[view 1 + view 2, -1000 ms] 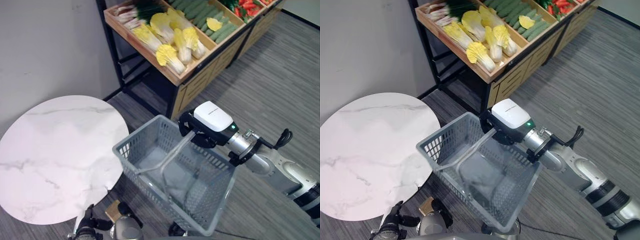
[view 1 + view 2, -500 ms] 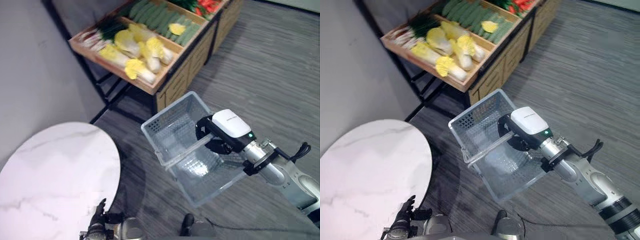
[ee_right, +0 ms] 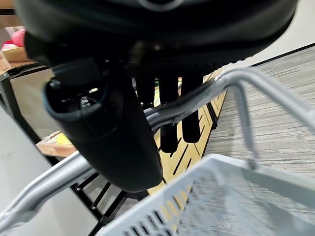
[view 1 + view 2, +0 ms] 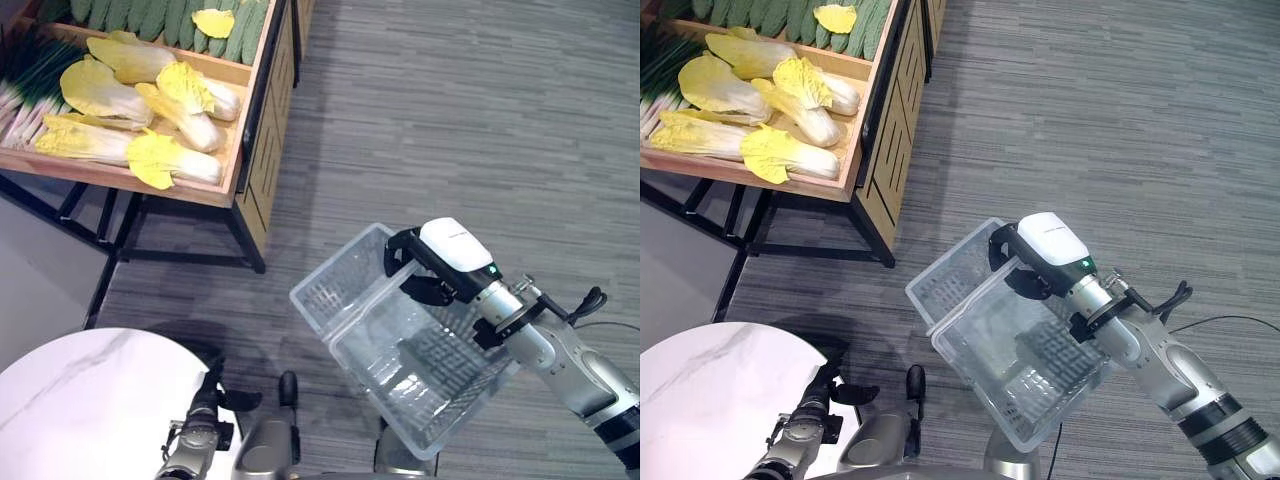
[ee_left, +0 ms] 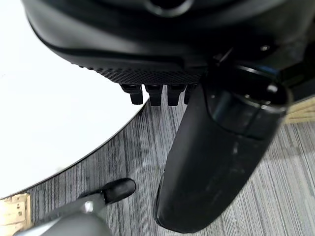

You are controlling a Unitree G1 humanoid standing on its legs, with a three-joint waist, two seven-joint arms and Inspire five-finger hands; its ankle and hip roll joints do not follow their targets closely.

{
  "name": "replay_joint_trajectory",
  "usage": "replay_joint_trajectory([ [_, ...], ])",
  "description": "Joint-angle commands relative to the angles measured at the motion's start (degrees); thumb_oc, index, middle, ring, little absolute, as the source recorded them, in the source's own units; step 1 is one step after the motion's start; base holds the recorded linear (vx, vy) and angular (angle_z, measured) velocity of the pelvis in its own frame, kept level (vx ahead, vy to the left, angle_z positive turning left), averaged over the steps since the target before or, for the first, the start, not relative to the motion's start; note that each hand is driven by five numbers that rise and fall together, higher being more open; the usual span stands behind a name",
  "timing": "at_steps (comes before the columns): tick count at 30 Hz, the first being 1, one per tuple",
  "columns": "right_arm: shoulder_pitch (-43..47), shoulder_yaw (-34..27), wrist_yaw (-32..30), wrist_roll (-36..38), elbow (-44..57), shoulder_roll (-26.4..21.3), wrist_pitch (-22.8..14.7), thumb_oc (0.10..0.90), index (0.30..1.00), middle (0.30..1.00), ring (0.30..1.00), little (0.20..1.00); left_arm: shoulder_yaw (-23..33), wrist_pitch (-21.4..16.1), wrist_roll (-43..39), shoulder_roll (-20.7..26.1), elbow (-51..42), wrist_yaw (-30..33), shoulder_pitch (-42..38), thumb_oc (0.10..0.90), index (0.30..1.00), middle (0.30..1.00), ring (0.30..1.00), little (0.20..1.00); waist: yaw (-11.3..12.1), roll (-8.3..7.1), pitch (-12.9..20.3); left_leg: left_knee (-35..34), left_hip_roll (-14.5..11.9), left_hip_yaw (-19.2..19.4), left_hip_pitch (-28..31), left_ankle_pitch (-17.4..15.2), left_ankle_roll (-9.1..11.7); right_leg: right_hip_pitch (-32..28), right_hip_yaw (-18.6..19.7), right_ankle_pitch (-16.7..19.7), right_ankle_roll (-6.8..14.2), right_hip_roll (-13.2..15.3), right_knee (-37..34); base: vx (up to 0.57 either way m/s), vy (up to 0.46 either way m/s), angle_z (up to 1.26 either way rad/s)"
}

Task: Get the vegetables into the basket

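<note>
Gripping the grey basket (image 4: 400, 350) handle with curled right hand (image 4: 425, 275) fingers, left hand (image 4: 205, 415) relaxed near marble table (image 4: 70, 400), striped grey carpet (image 4: 480, 110)

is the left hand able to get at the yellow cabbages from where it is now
Probably not: the left hand hangs low by the round table, well short of the cabbages up in the wooden crate.

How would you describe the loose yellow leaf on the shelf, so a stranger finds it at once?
Start at the wooden produce shelf at upper left. Past the yellow cabbages lie dark green cucumbers. The yellow leaf lies on top of them, single and flat, with no white stalk.
</note>
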State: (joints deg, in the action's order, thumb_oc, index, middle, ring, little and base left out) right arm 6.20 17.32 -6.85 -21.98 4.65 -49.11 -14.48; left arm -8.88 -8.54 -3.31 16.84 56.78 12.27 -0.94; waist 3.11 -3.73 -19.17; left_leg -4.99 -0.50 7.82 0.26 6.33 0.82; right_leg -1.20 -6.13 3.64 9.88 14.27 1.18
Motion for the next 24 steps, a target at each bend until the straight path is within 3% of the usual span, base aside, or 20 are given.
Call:
replay_joint_trajectory([
  [1, 5.64, -5.55, -7.03, 1.90, 0.80, -1.33, -0.50, 0.400, 0.300, 0.300, 0.300, 0.300, 0.25, -1.44, 0.05, -0.78, -0.19, 0.81, 2.82, 0.900, 1.000, 1.000, 1.000, 1.000, 0.68, 0.05, 3.07, 6.06, -6.81, 2.40, 1.31, -9.79, 2.47, 1.68, -5.19, -0.30, 2.17, 0.51, 5.24, 0.04, 0.004, -0.61],
  [8, -6.99, -15.61, -10.98, -1.10, -10.64, 0.97, 2.11, 0.400, 0.300, 0.300, 0.300, 0.300, 0.40, -1.46, 2.14, -1.68, 0.26, 0.46, 4.28, 0.900, 1.000, 1.000, 1.000, 1.000, -1.03, 0.29, 5.43, 1.87, -6.92, 2.13, 3.71, -8.25, 3.55, -2.08, -7.07, -0.84, 1.62, -0.42, -1.82, 0.08, 0.004, 0.03],
  [13, -11.74, -19.24, -12.62, -1.45, -17.60, 4.20, 3.94, 0.400, 0.300, 0.300, 0.300, 0.300, 0.96, -1.14, 2.91, -2.25, 1.26, -0.02, 4.83, 0.900, 1.000, 1.000, 1.000, 1.000, -1.88, 0.71, 7.25, -0.01, -7.49, 2.08, 4.90, -7.26, 4.47, -3.99, -7.64, -0.69, 1.53, -1.32, -4.43, 0.06, -0.030, 0.03],
  [24, -13.13, -19.07, -15.74, -0.87, -37.18, 8.37, 6.73, 0.400, 0.300, 0.300, 0.300, 0.300, -0.70, -1.29, 5.41, -2.17, 1.28, -0.06, 4.58, 0.900, 1.000, 1.000, 1.000, 1.000, -2.47, 1.38, 8.81, -0.01, -7.72, 2.19, 5.62, -7.48, 4.89, -4.96, -7.09, -0.37, 1.57, -1.60, -5.65, 0.02, -0.005, -0.03],
])
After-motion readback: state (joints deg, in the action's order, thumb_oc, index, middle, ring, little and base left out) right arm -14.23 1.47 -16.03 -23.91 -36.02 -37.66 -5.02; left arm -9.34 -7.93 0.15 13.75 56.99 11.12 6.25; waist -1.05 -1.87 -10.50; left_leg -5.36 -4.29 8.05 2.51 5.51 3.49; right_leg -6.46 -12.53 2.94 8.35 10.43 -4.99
